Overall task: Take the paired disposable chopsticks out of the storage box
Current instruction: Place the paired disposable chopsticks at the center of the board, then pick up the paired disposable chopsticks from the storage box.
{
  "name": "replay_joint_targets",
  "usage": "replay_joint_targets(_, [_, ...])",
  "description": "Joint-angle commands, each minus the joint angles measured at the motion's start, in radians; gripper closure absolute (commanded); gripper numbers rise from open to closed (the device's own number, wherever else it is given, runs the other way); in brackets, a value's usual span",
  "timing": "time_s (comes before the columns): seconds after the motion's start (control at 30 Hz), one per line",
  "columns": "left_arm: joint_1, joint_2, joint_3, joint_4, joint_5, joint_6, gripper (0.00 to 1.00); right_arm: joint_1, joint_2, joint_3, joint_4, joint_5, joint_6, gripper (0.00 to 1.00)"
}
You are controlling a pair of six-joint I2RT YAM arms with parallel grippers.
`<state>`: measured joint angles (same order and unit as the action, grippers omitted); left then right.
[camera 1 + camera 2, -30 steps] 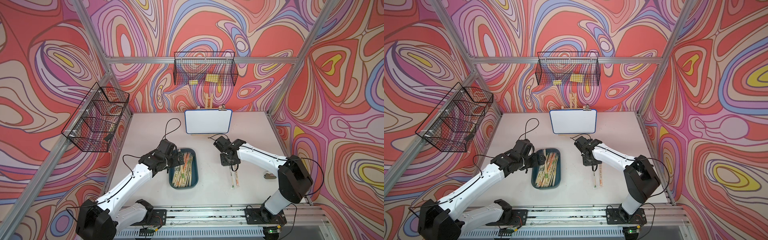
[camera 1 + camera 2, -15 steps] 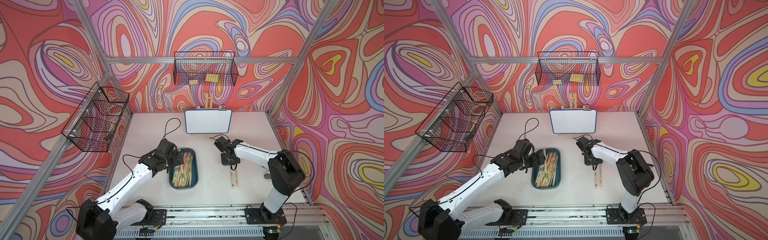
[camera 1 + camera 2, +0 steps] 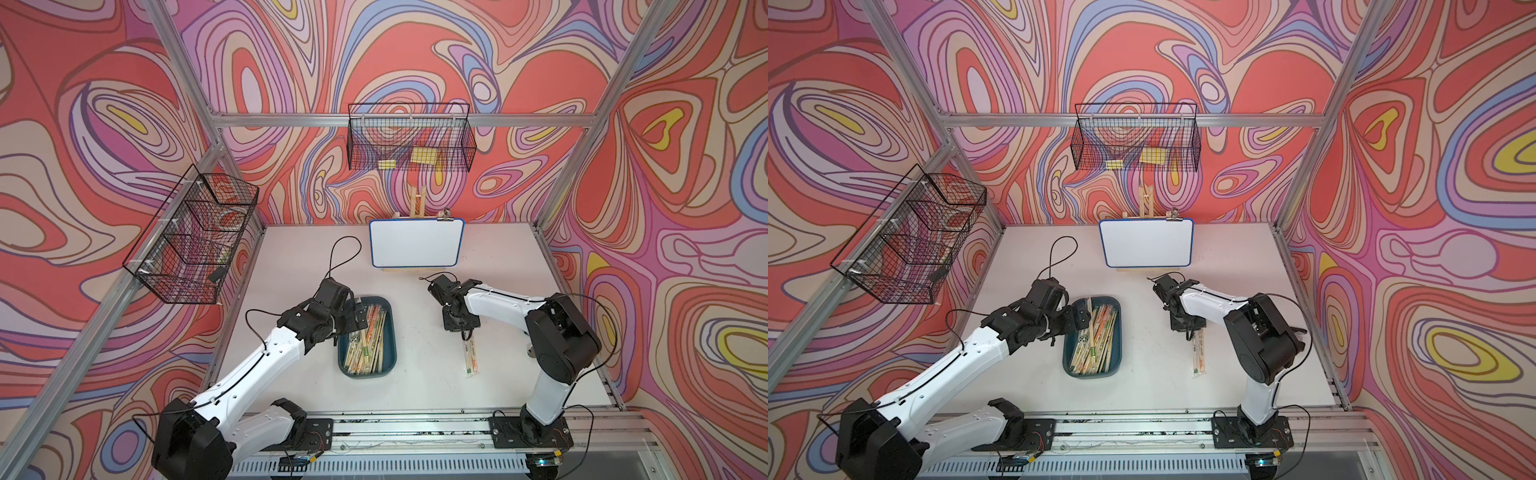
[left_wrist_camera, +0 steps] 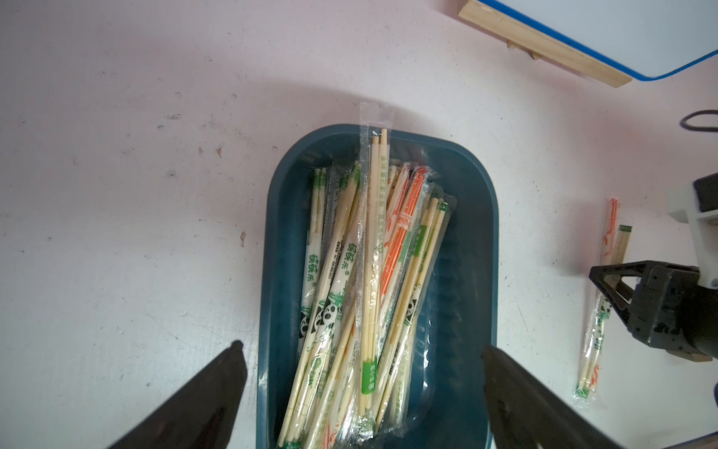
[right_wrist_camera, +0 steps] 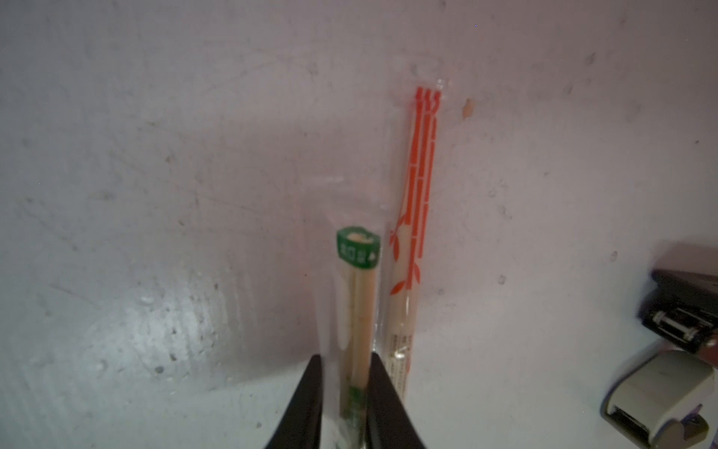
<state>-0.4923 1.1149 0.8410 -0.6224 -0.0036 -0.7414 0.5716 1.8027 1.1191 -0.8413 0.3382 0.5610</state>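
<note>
Left wrist view looks down on the box [image 4: 466, 217], a dark teal tray on the table [image 4: 116, 194]. A heap of sleeved chopsticks [image 4: 373, 241] lies lengthwise in it, and one pair pokes over the rim at a short end. The left gripper [image 4: 362, 346] hangs above one end of the box with its jaws wide and nothing held. In both top views the box [image 3: 390, 332] sits between the arms, in front of the whiteboard [image 3: 415, 243]. On the right arm's side, a green pair [image 5: 359, 295] and an orange pair [image 5: 417, 194] lie side by side on the table. The right gripper [image 5: 345, 355] is low over the green pair, jaws narrow, one on each side; whether they press it I cannot tell.
</note>
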Motion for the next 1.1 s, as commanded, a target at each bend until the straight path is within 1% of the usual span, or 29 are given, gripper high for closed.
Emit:
replay_joint_targets(0.0, [-0.007, -0.002, 0.004, -0.023, -0.013, -0.007, 0.00, -0.006, -0.021, 0.005, -0.001, 0.017, 0.000, 0.69])
replay_joint_targets(0.07, [-0.007, -0.004, 0.003, -0.023, -0.015, -0.007, 0.00, -0.005, -0.025, 0.008, -0.006, 0.017, 0.001, 0.67])
replay_joint_targets(0.23, [-0.007, -0.009, -0.006, -0.020, -0.022, -0.009, 0.00, -0.005, -0.087, 0.028, -0.028, 0.013, 0.001, 0.63])
replay_joint_targets(0.4, [-0.006, -0.015, -0.008, -0.023, -0.027, -0.007, 0.00, -0.005, -0.103, 0.059, -0.053, 0.018, -0.007, 0.52])
replay_joint_targets(0.53, [-0.008, -0.015, -0.006, -0.026, -0.032, -0.004, 0.00, -0.005, -0.099, 0.069, -0.047, 0.000, -0.004, 0.51])
replay_joint_targets(0.63, [-0.007, -0.018, -0.008, -0.031, -0.055, 0.001, 0.00, -0.004, -0.125, 0.070, -0.009, -0.076, 0.006, 0.52])
replay_joint_targets(0.8, [-0.005, -0.014, -0.008, -0.040, -0.095, 0.005, 0.00, 0.016, -0.234, 0.021, 0.182, -0.347, 0.050, 0.52])
replay_joint_targets(0.87, [-0.002, -0.011, -0.006, -0.043, -0.107, 0.008, 0.00, 0.035, -0.269, 0.001, 0.258, -0.426, 0.087, 0.52])
replay_joint_targets(0.93, [0.005, -0.006, -0.004, -0.052, -0.120, 0.011, 0.00, 0.064, -0.295, -0.007, 0.320, -0.469, 0.120, 0.52])
replay_joint_targets(1.0, [0.030, -0.004, -0.001, -0.060, -0.120, 0.017, 0.00, 0.103, -0.299, -0.001, 0.370, -0.502, 0.146, 0.52])
replay_joint_targets(1.07, [0.063, -0.006, -0.003, -0.062, -0.104, 0.022, 0.00, 0.149, -0.284, 0.023, 0.390, -0.498, 0.164, 0.52])
